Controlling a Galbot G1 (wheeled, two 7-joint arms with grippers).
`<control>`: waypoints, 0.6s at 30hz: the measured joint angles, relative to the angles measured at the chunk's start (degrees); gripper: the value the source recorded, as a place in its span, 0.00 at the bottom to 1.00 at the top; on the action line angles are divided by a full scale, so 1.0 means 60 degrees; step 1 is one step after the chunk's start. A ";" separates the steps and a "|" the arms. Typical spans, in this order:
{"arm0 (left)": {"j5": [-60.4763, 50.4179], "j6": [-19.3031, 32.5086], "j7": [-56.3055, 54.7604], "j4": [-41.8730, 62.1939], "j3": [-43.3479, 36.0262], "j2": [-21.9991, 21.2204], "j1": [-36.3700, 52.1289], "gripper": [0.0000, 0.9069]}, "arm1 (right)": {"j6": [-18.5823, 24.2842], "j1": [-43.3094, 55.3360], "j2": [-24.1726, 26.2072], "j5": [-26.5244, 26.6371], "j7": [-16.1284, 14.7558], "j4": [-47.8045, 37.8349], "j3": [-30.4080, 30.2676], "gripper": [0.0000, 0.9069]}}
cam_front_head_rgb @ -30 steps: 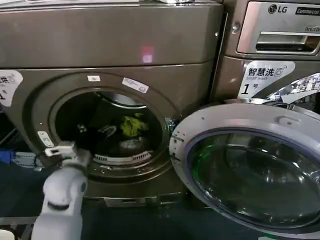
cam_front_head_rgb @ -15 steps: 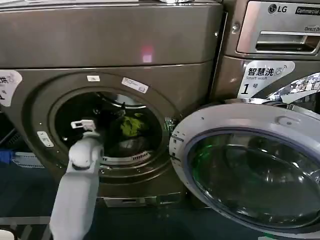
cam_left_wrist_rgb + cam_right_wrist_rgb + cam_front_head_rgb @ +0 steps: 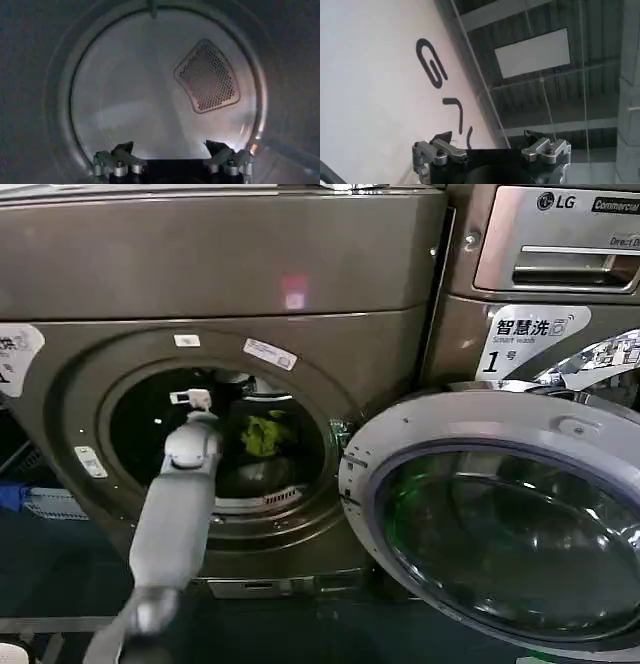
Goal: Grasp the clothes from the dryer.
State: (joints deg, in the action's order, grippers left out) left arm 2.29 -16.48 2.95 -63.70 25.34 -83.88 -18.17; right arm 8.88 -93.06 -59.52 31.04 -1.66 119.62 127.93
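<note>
Since the earlier frames, the left arm has swung up from the lower left rim of the porthole and reached farther in, so its left gripper (image 3: 192,397) now sits inside the opening, in the upper left part of the drum.

Head view: the large bronze-grey front-loading dryer (image 3: 230,274) fills the left and centre. Its round silver-rimmed glass door (image 3: 500,524) hangs wide open at lower right. The grey left arm rises from the bottom edge and crosses the lower porthole rim. The small bundle of clothes (image 3: 262,446), a lime yellow-green piece above a pale grey piece, lies in the drum to the right of the gripper, apart from it. Dark open room remains between the arm and the porthole's left rim. At upper right stands a second machine with an LG label and silver drawer panel (image 3: 560,244).

Left wrist view: the left gripper's two dark fingertips (image 3: 124,148) stand wide apart and hold nothing. Beyond them is the drum's pale round back wall with a perforated mesh vent (image 3: 207,76).

Right wrist view: the right gripper (image 3: 490,140) has its jaws wide apart and empty, aimed at a white panel with dark lettering (image 3: 375,100) and a ceiling of grey beams.
</note>
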 measured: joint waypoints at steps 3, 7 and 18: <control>-0.0300 0.0298 0.0054 0.0852 0.0003 -0.0084 0.0513 1.00 | 0.0030 -0.0003 -0.0029 -0.0006 -0.0011 -0.0013 -0.0017 1.00; -0.0730 0.0662 0.0157 0.1978 -0.0091 -0.0117 0.1169 1.00 | 0.0057 0.0023 -0.0043 -0.0009 -0.0017 -0.0016 -0.0067 1.00; -0.2993 0.1198 0.1298 0.4629 -0.1081 0.0044 0.2858 1.00 | 0.0143 0.0031 -0.0063 -0.0005 -0.0024 -0.0076 -0.0091 1.00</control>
State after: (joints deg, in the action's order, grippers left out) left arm -15.67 -9.29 10.74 -35.93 18.86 -83.61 -1.02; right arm 9.74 -92.87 -59.90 31.01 -1.81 119.16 127.38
